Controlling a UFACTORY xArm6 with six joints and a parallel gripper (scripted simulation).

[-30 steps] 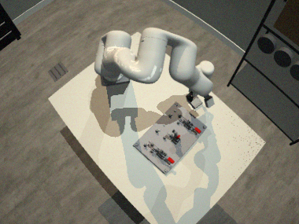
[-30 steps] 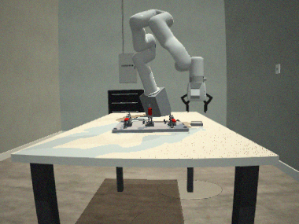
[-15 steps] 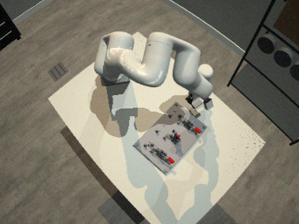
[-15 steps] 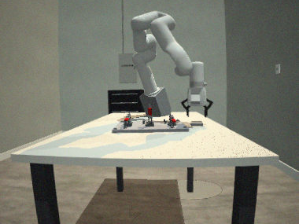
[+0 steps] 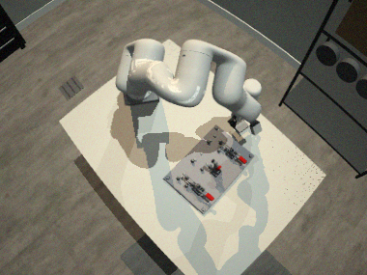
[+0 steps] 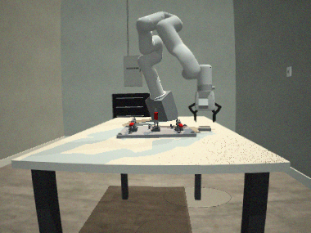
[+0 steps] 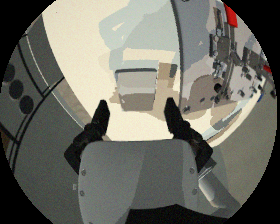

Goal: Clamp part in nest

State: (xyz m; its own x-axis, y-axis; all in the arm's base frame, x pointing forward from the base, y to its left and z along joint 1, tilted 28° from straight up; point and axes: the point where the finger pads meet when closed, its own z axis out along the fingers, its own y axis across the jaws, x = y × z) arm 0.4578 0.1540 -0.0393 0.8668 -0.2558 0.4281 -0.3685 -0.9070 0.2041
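Observation:
The part, a flat grey block, lies on the table beside the fixture plate. My gripper is open and empty. It points down, with its fingertips a little above the part; in the wrist view the part appears ahead of the line between them. The fixture carries three nests with red-handled clamps. The middle handle stands upright. The two outer handles, one near the part and one far, lie low. Nest sizes and clamp locks are too small to judge.
The white table extends around the fixture. The plate's edge lies close to the part and to one finger's side in the wrist view. Clamp handles rise above the plate. Shadows of the arm cross the table and fixture.

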